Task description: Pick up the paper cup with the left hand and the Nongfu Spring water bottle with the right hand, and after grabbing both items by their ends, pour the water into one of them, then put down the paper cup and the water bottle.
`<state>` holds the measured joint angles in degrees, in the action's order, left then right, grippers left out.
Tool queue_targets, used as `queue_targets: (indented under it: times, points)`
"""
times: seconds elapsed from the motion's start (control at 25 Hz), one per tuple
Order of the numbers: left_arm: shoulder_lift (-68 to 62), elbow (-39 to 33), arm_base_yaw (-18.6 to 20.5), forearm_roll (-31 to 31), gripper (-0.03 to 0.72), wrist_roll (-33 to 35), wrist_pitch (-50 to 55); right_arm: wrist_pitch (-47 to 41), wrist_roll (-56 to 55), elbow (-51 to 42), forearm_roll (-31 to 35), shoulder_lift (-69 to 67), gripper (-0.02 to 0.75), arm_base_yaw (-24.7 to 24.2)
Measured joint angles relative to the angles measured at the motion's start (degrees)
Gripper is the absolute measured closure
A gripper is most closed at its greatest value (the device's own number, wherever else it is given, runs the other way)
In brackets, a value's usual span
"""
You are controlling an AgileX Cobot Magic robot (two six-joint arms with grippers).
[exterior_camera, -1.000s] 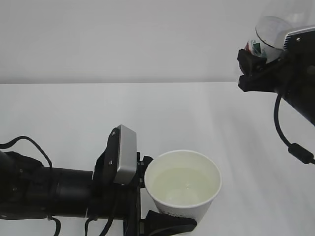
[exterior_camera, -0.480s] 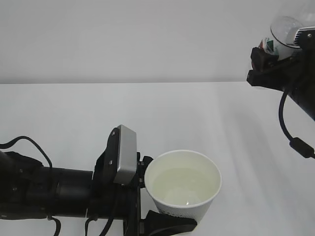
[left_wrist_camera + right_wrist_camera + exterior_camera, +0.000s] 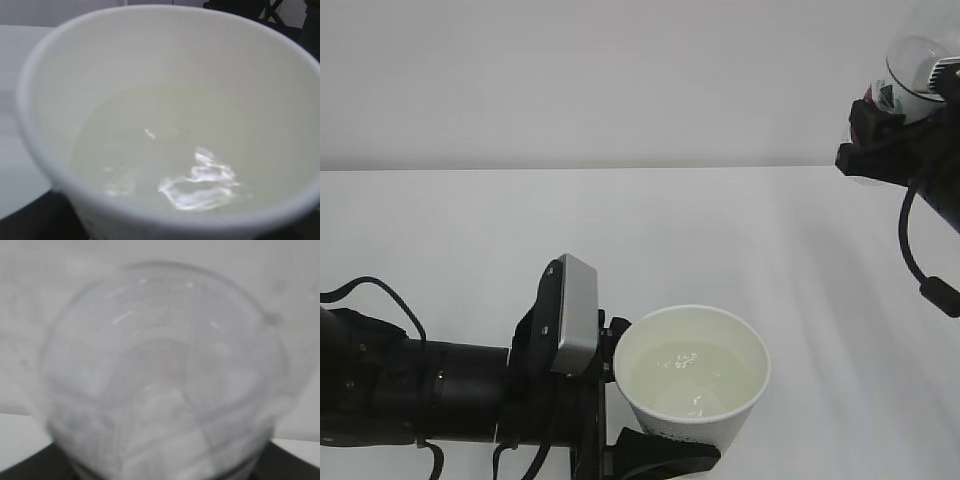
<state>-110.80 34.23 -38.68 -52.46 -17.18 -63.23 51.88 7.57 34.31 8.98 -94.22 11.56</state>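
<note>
The white paper cup (image 3: pixel 692 372) stands upright at the bottom centre, and my left gripper (image 3: pixel 645 402) is shut on its side. One black finger (image 3: pixel 665 458) shows under the cup wall. Clear water (image 3: pixel 692 382) lies in its lower part and ripples. In the left wrist view the paper cup (image 3: pixel 165 60) fills the frame, with the water (image 3: pixel 165 160) glinting inside. High at the right edge, my right gripper (image 3: pixel 876 128) is shut on the Nongfu Spring water bottle (image 3: pixel 910 70), which is held in the air with its clear upper part above the gripper. In the right wrist view the bottle (image 3: pixel 160 375) is a blurred clear shape filling the frame.
A plain white table (image 3: pixel 620 240) stretches back to a white wall (image 3: pixel 570 80). The left arm's grey wrist block (image 3: pixel 575 315) sits just left of the cup. A black cable (image 3: pixel 920 260) hangs from the right arm.
The right gripper has carried the bottle further right, away from the cup. The water in the cup now ripples. The left arm and cup have not moved.
</note>
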Motion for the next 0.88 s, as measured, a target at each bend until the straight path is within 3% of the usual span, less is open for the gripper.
queue_targets:
  times: [0.32,0.88]
  points:
    - [0.0,0.0,0.0,0.0,0.125,0.0,0.0,-1.02,0.0,0.0,-7.84,0.0,0.358,-0.09]
    - [0.0,0.0,0.0,0.0,0.126,0.0,0.0,-6.46,-1.71,0.0,-8.24,0.0,0.358,-0.09]
